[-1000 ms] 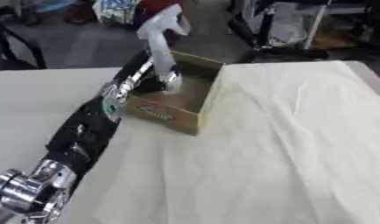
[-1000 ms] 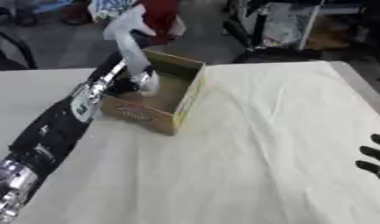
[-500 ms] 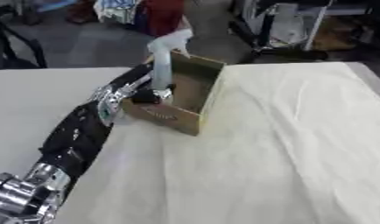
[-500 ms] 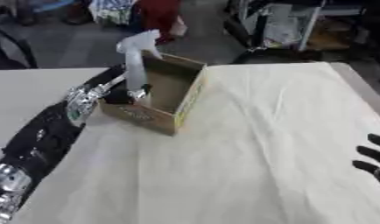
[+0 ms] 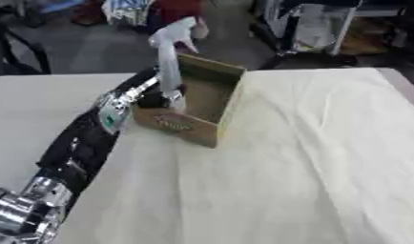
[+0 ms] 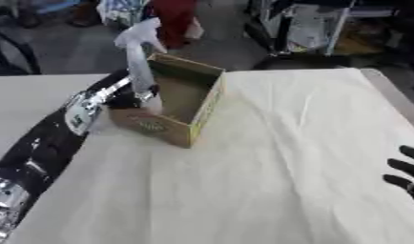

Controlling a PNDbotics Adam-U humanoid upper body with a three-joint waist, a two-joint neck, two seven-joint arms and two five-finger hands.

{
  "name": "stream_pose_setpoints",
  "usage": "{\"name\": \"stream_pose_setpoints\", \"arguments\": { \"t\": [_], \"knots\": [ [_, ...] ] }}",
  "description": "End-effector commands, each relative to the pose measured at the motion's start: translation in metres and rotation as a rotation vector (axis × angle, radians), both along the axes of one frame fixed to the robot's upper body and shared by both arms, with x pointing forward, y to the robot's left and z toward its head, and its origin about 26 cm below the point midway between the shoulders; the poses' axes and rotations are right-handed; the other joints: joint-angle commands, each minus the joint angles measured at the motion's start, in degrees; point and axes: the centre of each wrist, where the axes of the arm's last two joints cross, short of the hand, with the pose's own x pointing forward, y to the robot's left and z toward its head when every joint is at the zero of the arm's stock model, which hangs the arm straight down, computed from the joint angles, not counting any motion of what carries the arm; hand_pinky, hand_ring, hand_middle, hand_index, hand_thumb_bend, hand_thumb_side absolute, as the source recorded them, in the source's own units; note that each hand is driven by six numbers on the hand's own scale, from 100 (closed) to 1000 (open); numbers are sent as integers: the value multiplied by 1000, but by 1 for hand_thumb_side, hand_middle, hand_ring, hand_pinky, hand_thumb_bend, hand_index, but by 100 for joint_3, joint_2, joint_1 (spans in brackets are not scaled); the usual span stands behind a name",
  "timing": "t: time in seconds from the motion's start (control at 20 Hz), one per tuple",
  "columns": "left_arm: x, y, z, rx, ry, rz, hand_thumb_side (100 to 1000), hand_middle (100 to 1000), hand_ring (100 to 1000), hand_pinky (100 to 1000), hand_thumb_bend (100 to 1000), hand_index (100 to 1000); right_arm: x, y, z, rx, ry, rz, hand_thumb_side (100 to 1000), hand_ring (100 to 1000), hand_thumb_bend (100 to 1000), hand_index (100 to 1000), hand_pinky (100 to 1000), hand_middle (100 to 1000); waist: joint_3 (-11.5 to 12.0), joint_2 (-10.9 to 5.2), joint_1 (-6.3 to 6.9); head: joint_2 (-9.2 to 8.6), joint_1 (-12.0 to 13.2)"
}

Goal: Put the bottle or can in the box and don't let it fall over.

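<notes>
A clear spray bottle (image 5: 167, 66) with a white trigger head stands upright at the left wall of the open cardboard box (image 5: 212, 97). Its lower end sits at the box's near-left rim, and its base is hidden. My left hand (image 5: 152, 97) reaches over that wall into the box, with its fingers curled round the bottle's lower part. The black left arm runs back to the lower left corner. My right hand (image 6: 405, 175) shows only as dark, spread fingers at the right edge of the right eye view, far from the box.
The table (image 5: 310, 157) carries a creased cream cloth. Beyond its far edge are a dark floor, chair legs (image 5: 26, 47), a white bin (image 5: 315, 28) and coloured clutter.
The left hand has come down a little, and the bottle is still at the box's left side. The right hand has not moved.
</notes>
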Motion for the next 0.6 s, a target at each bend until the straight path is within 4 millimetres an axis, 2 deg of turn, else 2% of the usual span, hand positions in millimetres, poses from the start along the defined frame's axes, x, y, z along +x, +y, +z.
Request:
{"name": "stream_pose_setpoints", "arguments": {
  "t": [0.05, 0.6],
  "knots": [
    [2, 8, 27, 10, -56, 5, 1000, 1000, 1000, 915, 302, 1000, 0, -2, 8, -13, -28, 0, 552, 844, 100, 827, 773, 866, 4, -87, -8, -59, 0],
    [2, 7, 28, -1, -56, 7, 1000, 1000, 1000, 905, 296, 1000, 0, -2, 7, -13, -27, 1, 553, 844, 100, 827, 773, 866, 11, -90, -13, -68, -7]
  ]
}}
